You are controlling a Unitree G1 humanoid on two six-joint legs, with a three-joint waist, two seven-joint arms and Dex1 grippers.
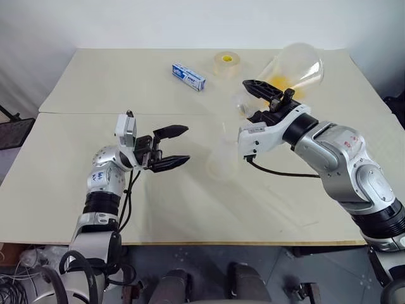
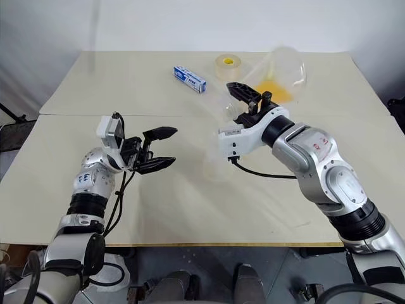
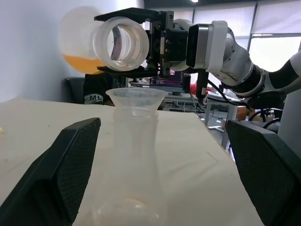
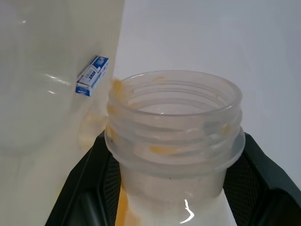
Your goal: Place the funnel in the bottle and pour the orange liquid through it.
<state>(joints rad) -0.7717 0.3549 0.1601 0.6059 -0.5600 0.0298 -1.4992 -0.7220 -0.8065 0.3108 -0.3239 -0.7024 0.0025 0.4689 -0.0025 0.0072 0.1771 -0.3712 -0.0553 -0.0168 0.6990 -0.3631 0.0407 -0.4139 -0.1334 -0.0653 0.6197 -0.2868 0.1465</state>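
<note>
Overhead, from the head views: right hand (image 1: 264, 101) clamped on the neck of a large flask (image 1: 294, 66), tipped well over so its base points up and away and its mouth faces back toward the small bottle (image 1: 223, 152). Orange liquid (image 1: 280, 82) pooled low in the tilted belly, not yet at the mouth. Bottle upright on the worktop (image 1: 95, 82) between the two arms, just below and to the robot's left of the flask's mouth. Left hand (image 1: 171, 147) spread wide, empty, level, aimed at the bottle from its left and near it. Blue box (image 1: 188, 76) and tape roll (image 1: 227, 62) close together at the far side.

Next, left wrist view: funnel (image 3: 136, 98) seated in the bottle's (image 3: 134, 155) neck, rim up, stem hidden inside. Flask mouth (image 3: 120, 44) just above the rim and a little to one side — long axis near level, liquid (image 3: 82, 62) back in the belly. Left fingers (image 3: 66, 169) standing far apart on either side of the bottle, touching nothing.

Last, right wrist view: flask neck (image 4: 174, 136) pinched between the black pads, orange smears on the threads.

Likely step: pouring about to start — more tilt and a small shift to bring the lip over the funnel's centre. Risk of a spill past the rim.
</note>
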